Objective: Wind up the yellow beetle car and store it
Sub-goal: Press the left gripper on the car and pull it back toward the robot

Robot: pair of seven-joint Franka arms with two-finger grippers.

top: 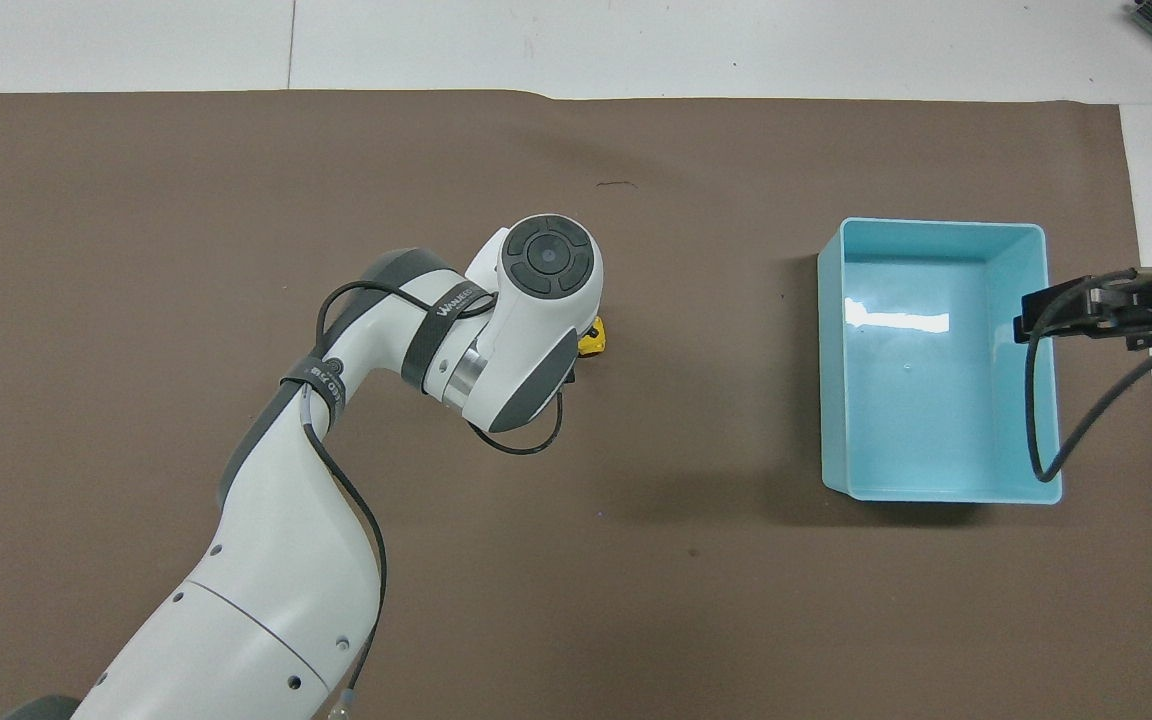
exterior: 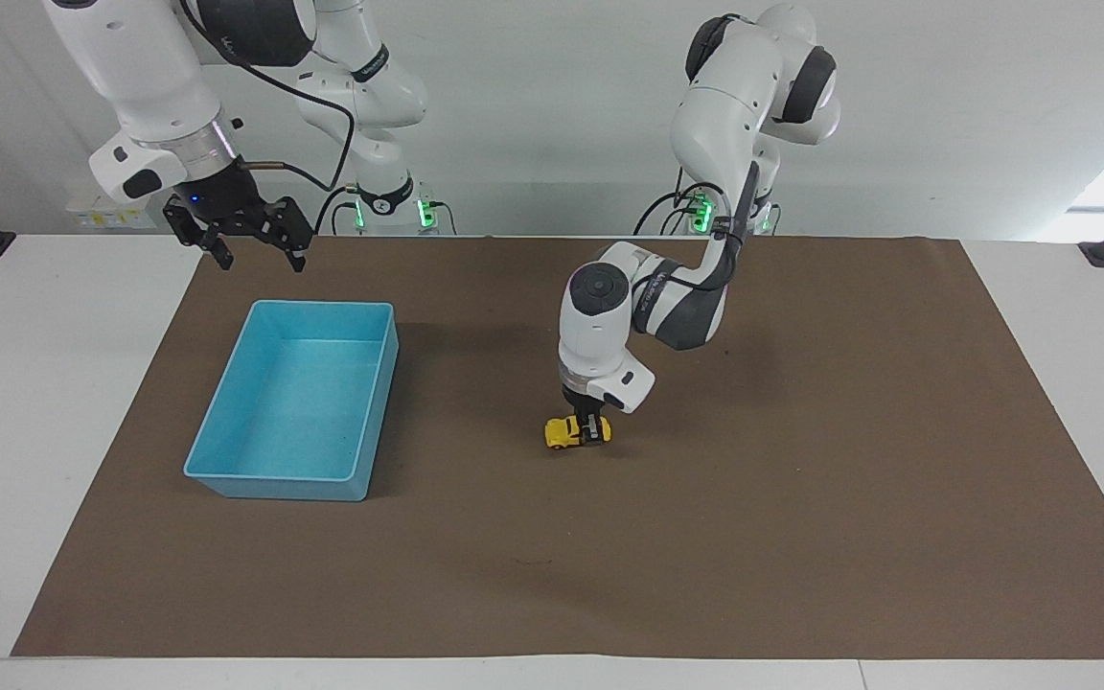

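The left pincer (exterior: 593, 433) pinches the yellow beetle car (exterior: 571, 433) on the brown mat (exterior: 801, 498); the right pincer (exterior: 260, 257) waits spread above the light-blue bin (exterior: 295, 479).

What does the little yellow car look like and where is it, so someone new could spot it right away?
On the brown mat covering the table, look near the middle, well away from the light-blue bin at the right arm's end. There the left gripper is shut on the yellow beetle car, which sits on the mat. It is the only bright yellow thing, tiny and rounded, far smaller than the bin.
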